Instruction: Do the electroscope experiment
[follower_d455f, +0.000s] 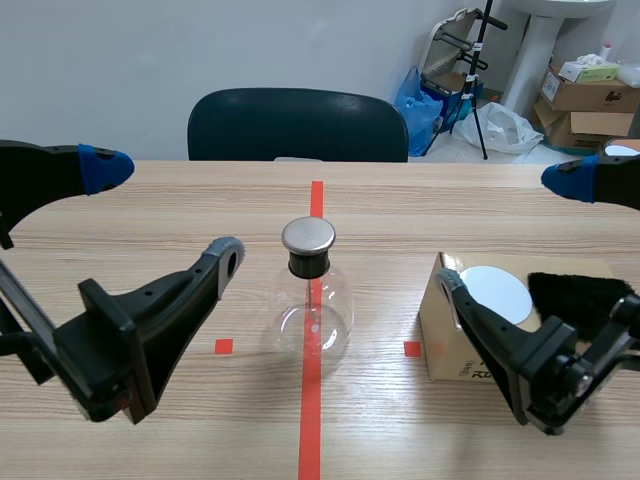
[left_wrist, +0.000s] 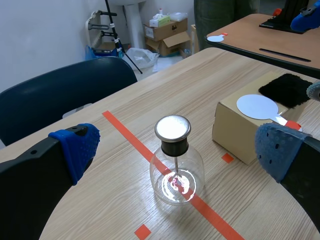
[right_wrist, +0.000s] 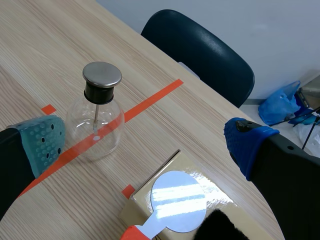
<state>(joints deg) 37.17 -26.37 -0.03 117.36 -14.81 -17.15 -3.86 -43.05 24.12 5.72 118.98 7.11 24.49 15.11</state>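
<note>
The wooden table (follower_d455f: 150, 220) carries everything here, and a dark chair (follower_d455f: 297, 122) is pushed up to its far edge. My left gripper (left_wrist: 176, 149) hangs above the table with its jaws wide open and nothing between them. My right gripper (right_wrist: 145, 142) is the same, spread wide and empty.

On my right side of the table sits a cardboard box (follower_d455f: 445, 335), near the flask but not touching it. The glass electroscope flask (follower_d455f: 313, 310) stands upright at the middle of the table, right on the long red tape line. In both wrist views it lies ahead of the open fingers, touched by neither gripper.

A black furry cloth (follower_d455f: 575, 293) lies on the box's top, toward the side away from the flask. Beside it on the same top rests a white disc (follower_d455f: 497, 293) with an orange handle (right_wrist: 134, 233). The flask's round metal cap (follower_d455f: 308, 236) closes its neck, and a thin rod (left_wrist: 176, 165) hangs down from it inside the glass.
</note>
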